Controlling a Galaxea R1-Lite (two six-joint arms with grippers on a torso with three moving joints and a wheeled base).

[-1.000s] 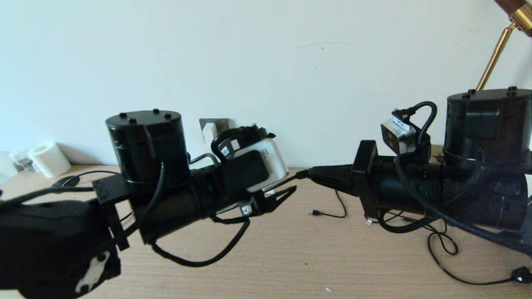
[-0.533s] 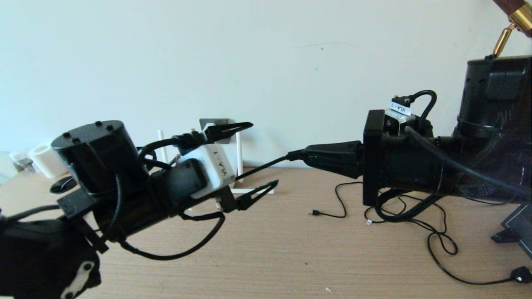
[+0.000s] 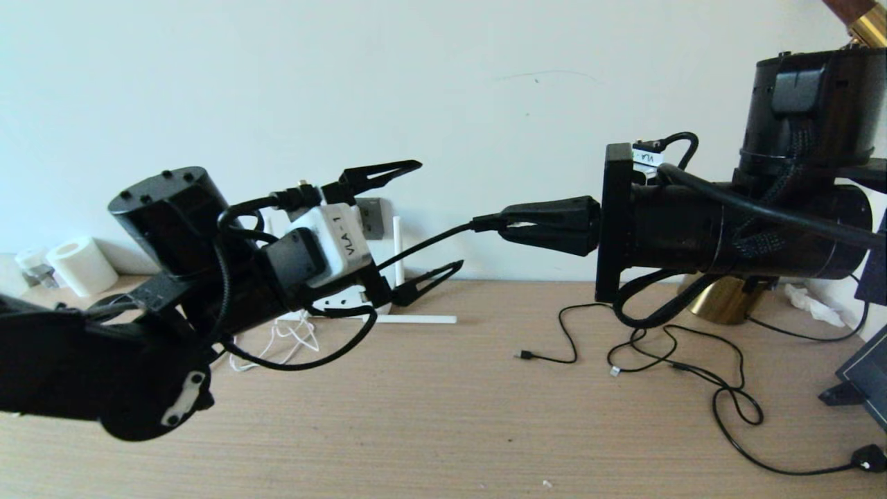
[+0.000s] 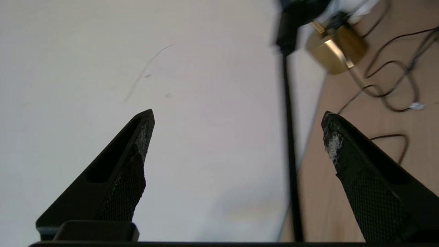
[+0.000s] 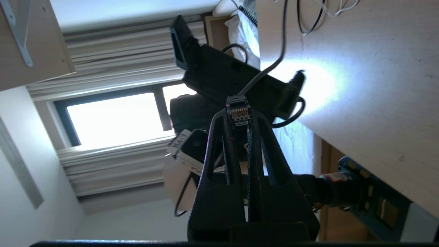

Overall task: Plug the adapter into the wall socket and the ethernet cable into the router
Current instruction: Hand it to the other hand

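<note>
My right gripper [image 3: 500, 225] is shut on the ethernet cable's boxy connector [image 5: 237, 110], held in the air above the table. The black ethernet cable [image 3: 423, 246] slants down from it past my left gripper [image 3: 441, 213]. That gripper hangs open with nothing held, and in the left wrist view the cable [image 4: 289, 154] crosses between its fingers [image 4: 137, 154]. The dark grey wall socket [image 3: 371, 219] peeks out behind the left wrist. Of the router [image 3: 397, 242] only white antennas and part of the white body show. The adapter is hidden; a thin white cord [image 3: 291, 339] lies under the left arm.
Thin black cords with small plugs [image 3: 547, 357] loop over the right half of the wooden table [image 3: 450, 430]. A brass lamp base [image 3: 724, 308] stands at the back right. White rolls [image 3: 80, 263] sit far left. A dark flat item [image 3: 863, 378] lies at the right edge.
The left arm has pulled back and risen, and its open fingers now stand one above the other, uncovering the antennas and white cord. The right gripper has lifted the cable end higher.
</note>
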